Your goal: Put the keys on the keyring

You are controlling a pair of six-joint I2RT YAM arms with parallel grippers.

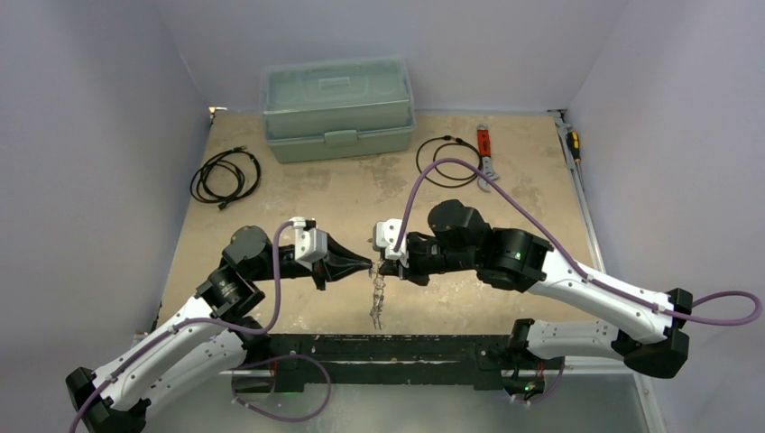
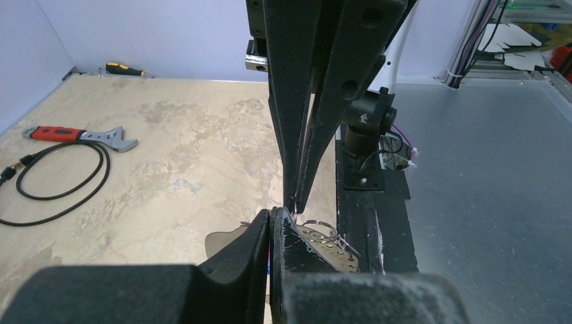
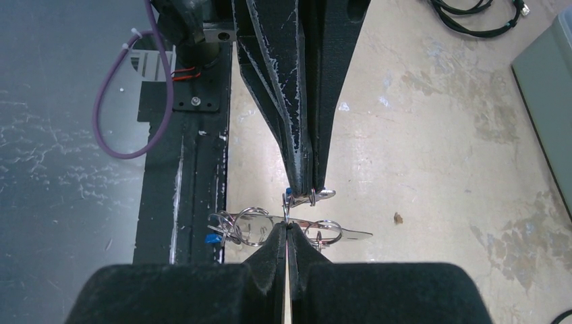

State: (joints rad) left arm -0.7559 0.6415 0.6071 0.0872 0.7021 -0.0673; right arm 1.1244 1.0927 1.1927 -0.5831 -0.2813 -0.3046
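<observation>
My left gripper and right gripper meet tip to tip above the table's near edge. In the right wrist view the left gripper is shut on a tiny key with a blue head and a silver blade sticking out sideways. My right gripper is shut on the thin keyring, seen edge-on and reaching up to that key. A bundle of silver rings and keys hangs below, also seen in the top view. One key in the bundle has a blue head. In the left wrist view, part of a ring shows beside the shut fingers.
A green-grey toolbox stands at the back. Coiled black cables lie at the left and back right. A red-handled wrench and a yellow-black screwdriver lie at the back right. The black base rail runs along the near edge.
</observation>
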